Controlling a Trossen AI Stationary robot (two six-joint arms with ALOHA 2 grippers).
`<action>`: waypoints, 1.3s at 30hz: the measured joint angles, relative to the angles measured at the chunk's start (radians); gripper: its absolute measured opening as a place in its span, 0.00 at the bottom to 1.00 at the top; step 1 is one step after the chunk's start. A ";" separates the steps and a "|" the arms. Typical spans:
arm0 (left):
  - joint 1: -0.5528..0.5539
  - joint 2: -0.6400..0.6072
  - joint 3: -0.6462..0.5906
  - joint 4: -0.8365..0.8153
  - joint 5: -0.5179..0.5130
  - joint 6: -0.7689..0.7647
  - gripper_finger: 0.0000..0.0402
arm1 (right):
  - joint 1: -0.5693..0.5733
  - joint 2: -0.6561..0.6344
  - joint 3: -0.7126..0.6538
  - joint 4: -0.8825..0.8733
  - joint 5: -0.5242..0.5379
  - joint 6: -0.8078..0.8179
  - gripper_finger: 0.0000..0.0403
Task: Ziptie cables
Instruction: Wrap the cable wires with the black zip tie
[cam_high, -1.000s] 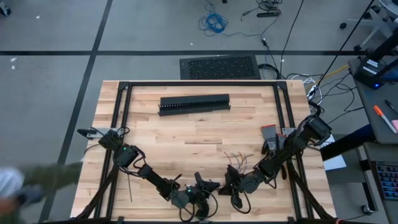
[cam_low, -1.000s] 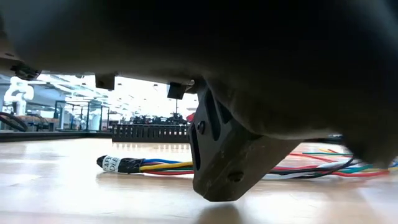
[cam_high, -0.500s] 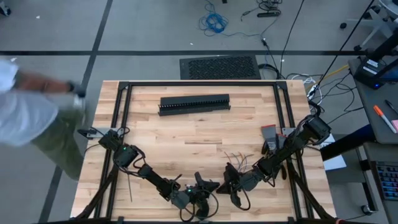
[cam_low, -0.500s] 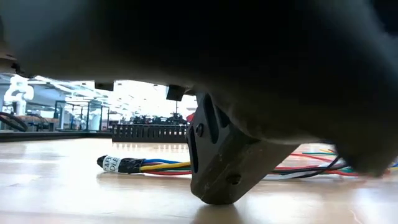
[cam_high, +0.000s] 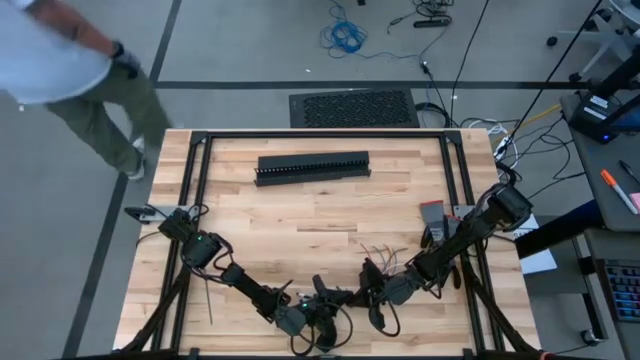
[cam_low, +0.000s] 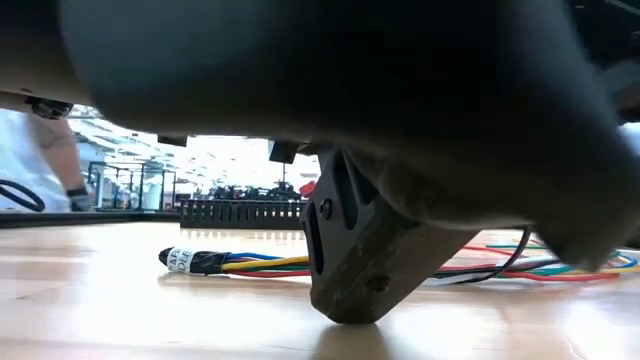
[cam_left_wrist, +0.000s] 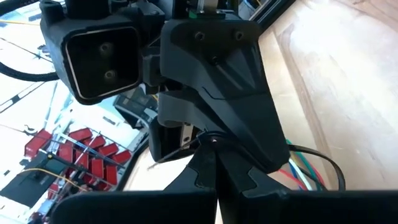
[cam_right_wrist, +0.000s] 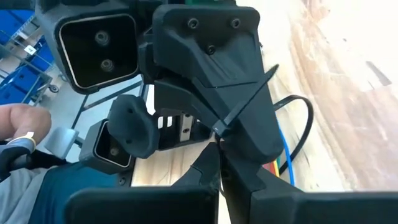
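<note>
Cables (cam_low: 250, 265) low on near table (cam_high: 300, 225) edge, between both arms. Left gripper (cam_high: 318, 322) pinched together on ziptie (cam_right_wrist: 245, 102) loop beside bundle; right gripper (cam_high: 368, 300) likewise closed, facing it, tail (cam_left_wrist: 171, 155) apparently nipped at fingertips. Step judged: cinching loop. Best done by pulling tail straight, steadily, opposite grip fixed, wires gathered inside loop. Duct (cam_high: 313, 167) well apart, behind.

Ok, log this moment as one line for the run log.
left gripper: shut, front edge | right gripper: shut on ziptie, facing left gripper | cables: on table | ziptie looped, not cinched
</note>
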 joint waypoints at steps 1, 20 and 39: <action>0.000 0.000 0.000 -0.001 -0.001 0.001 0.00 | 0.000 -0.008 0.000 -0.007 0.004 -0.004 0.00; -0.001 0.000 0.000 -0.007 -0.004 0.005 0.00 | 0.000 -0.049 0.000 -0.057 0.032 -0.037 0.00; 0.011 0.001 0.003 -0.034 0.068 0.001 0.00 | 0.080 -0.049 0.000 -0.207 0.039 0.109 0.45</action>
